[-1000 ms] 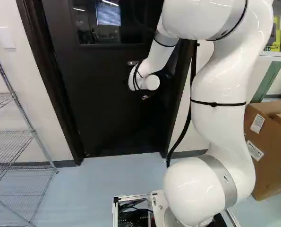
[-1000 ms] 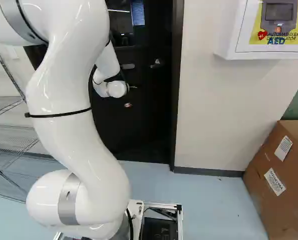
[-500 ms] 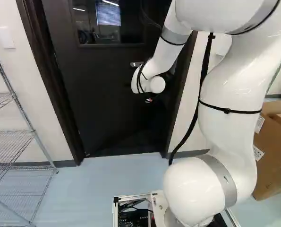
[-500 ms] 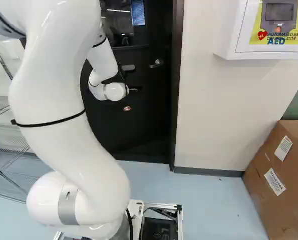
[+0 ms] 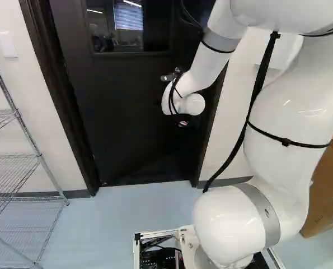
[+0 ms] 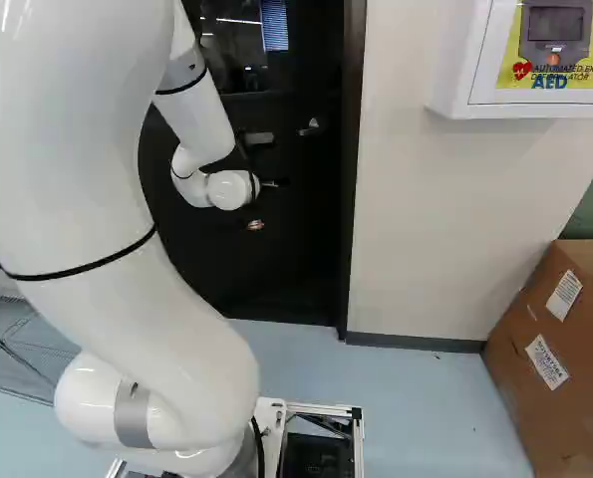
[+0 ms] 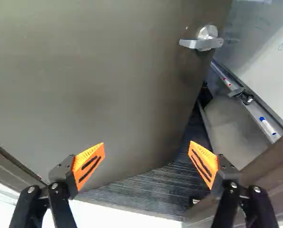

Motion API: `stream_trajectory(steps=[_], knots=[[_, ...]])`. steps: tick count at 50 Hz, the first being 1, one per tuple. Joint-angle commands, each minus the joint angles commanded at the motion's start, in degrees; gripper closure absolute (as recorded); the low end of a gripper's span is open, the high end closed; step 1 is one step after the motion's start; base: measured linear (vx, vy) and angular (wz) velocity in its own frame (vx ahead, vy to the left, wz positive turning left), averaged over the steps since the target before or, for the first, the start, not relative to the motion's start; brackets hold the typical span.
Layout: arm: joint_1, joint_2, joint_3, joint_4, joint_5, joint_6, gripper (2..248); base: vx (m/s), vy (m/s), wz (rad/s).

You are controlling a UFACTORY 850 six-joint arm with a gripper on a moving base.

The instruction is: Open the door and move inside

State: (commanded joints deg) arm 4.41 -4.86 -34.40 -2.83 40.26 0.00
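1. Wire shelf [image 5: 26, 159]: at the left of the left base view, beside the door frame [image 5: 62, 106].
2. Door [image 5: 127, 117]: ajar in its frame, free edge swung away from the jamb, lever handle [image 7: 201, 43] near that edge.
3. Pincer [image 5: 183, 123]: in front of the door, below handle height, open, its orange pads [image 7: 88, 164] well apart.
4. Cardboard box [image 6: 550, 349]: on the floor [image 6: 416, 408], at the right of the right base view.

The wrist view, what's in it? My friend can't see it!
A dark door with a silver handle stands partly open ahead of the open gripper, its orange-padded fingers wide apart, holding nothing. Beyond the door's handle side is a white board with markers on its tray.
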Motion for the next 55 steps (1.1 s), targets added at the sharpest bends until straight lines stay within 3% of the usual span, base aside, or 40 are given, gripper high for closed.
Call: stream_trajectory(steps=[55], knots=[[-6.42,13.29,13.24,0.0,0.43,0.0,3,0.0,0.0,0.0]])
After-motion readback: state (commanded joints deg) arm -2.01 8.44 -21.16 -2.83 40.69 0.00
